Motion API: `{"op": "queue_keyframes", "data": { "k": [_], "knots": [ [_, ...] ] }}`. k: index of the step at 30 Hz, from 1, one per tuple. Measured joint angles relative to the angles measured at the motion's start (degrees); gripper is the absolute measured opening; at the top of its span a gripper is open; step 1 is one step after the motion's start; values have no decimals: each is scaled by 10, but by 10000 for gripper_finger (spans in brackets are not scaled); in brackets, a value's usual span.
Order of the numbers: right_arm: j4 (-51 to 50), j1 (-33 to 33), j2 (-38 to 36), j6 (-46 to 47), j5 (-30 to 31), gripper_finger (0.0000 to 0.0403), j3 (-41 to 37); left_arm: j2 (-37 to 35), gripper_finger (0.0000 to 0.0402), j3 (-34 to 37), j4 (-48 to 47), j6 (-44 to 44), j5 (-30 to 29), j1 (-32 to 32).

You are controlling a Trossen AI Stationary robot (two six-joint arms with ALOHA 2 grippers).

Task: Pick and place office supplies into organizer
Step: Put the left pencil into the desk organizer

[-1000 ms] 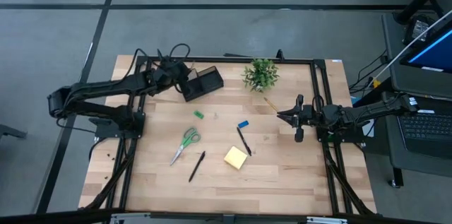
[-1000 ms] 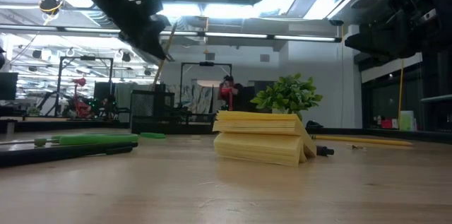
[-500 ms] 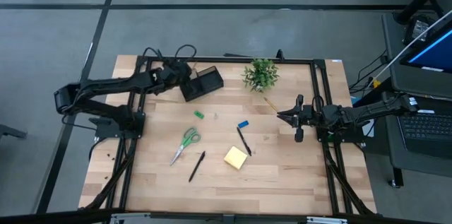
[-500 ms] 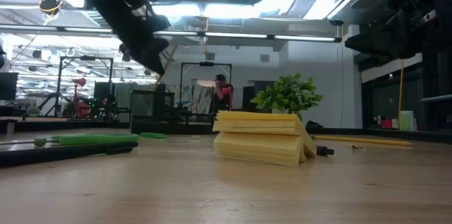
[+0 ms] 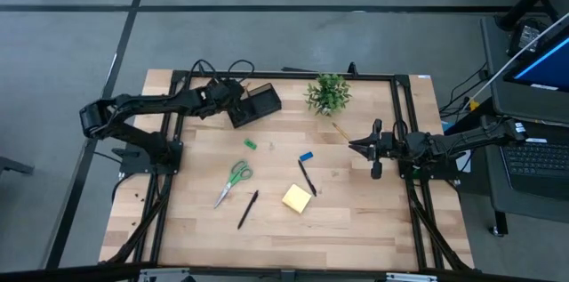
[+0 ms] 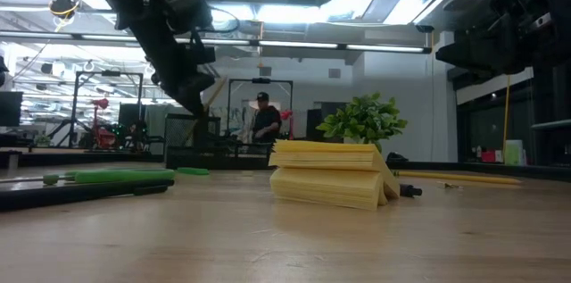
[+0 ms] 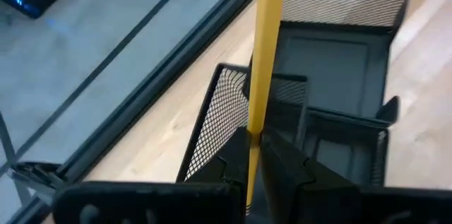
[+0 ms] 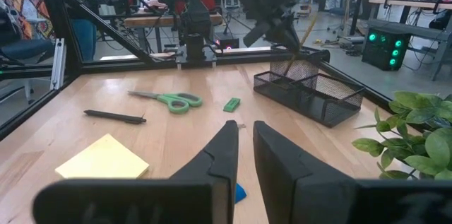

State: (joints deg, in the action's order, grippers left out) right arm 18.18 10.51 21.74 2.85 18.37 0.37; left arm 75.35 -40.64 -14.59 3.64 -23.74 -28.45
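Your left gripper (image 5: 233, 95) sits at about eleven o'clock on the table, right at the organizer (image 5: 254, 104), and it is clenched on the wooden pencil (image 7: 263, 75). From the left wrist you see the smooth yellow shaft running straight out between the two dark fingers (image 7: 233, 164), its far end reaching over the organizer's black wire-mesh walls. The box is rectangular, with a flat dark floor and a divider splitting it into compartments; which one the pencil's tip is over you cannot tell.

Your right gripper (image 5: 352, 146) waits at about three o'clock, above a second pencil lying on the table. In the right wrist view its fingers (image 8: 224, 155) stand nearly together with only a narrow gap and nothing between them.

On the pale wood-plank table (image 5: 356, 220) the rest still lie loose. The green-handled scissors (image 5: 234, 180) rest at about seven o'clock from the centre, blades closed, with one slim black pen (image 5: 247, 209) just beyond them toward the near edge. The square yellow sticky-note pad (image 5: 297, 197) lies near six o'clock, a second black pen (image 5: 307, 178) just beside it. The small blue block (image 5: 306, 156) sits close to the centre, and the small green block (image 5: 252, 145) lies between the scissors and the organizer. A leafy potted plant (image 5: 328, 92) stands at twelve o'clock.
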Motion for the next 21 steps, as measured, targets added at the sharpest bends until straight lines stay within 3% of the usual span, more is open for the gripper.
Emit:
{"op": "queue_keyframes", "data": {
  "k": [7,14,21],
  "knots": [
    [0,0,0,0,0,48,0,2,30,0,1,22,48,-20],
    [0,0,0,0,0,48,0,-3,73,0,5,22,66,-29],
    [0,0,0,0,0,48,0,-56,104,-9,14,-19,71,-29]
  ]
}}
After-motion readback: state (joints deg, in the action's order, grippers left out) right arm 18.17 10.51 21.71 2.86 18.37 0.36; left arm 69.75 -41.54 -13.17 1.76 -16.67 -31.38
